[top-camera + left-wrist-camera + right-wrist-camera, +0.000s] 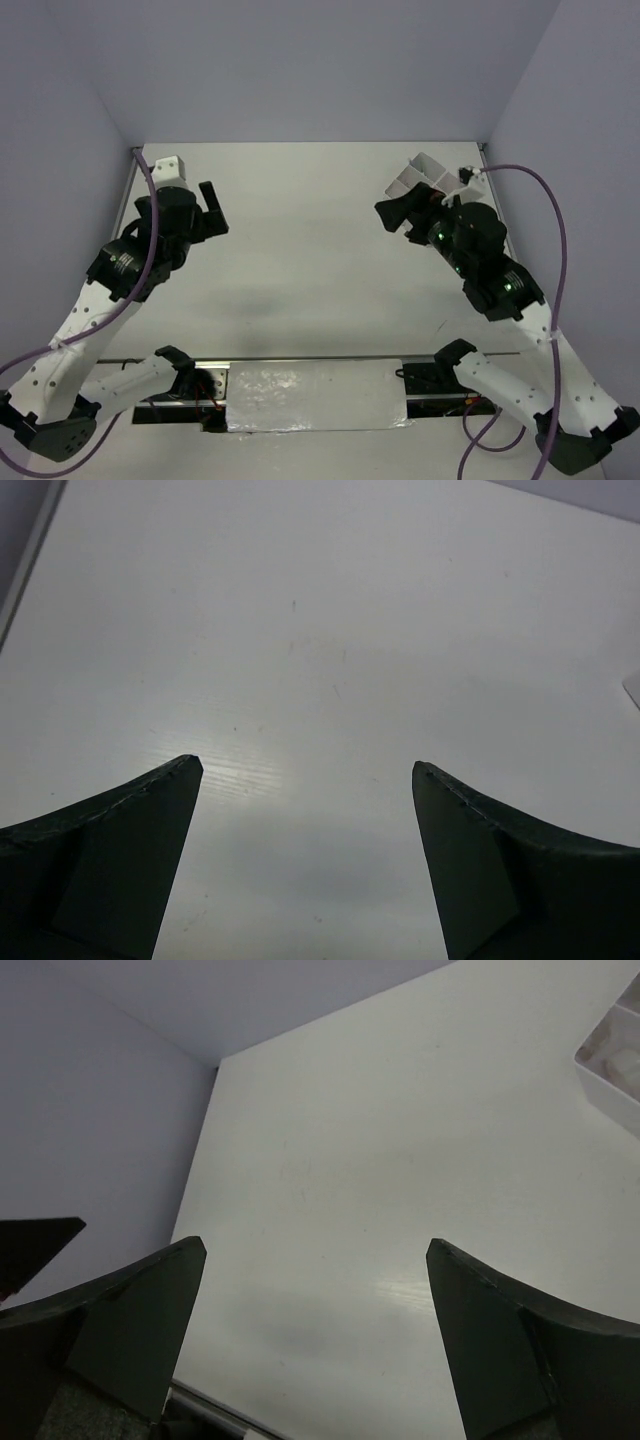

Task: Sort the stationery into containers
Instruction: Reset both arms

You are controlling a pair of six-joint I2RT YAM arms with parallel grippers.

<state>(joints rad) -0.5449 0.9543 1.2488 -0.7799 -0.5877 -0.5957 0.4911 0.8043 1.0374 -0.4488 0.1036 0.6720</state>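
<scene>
From above, both arms reach out over the white table (300, 260), the left gripper (210, 210) hanging over the far left part and the right gripper (397, 215) over the far right. In that view I cannot tell how far either set of fingers is parted. The wrist cameras settle it: the left gripper (305, 770) has its two dark fingers spread wide with only bare table between them, and the right gripper (315, 1245) is spread just as wide over bare table, holding nothing. The white tray (420, 172) sits in the far right corner, partly hidden behind the right arm in the overhead view. The right wrist view catches its near wall and a compartment (600, 1075) at the upper right, well apart from the fingers. What lies inside is pale and too blurred to name. Lilac walls (90, 1110) close in the table.
</scene>
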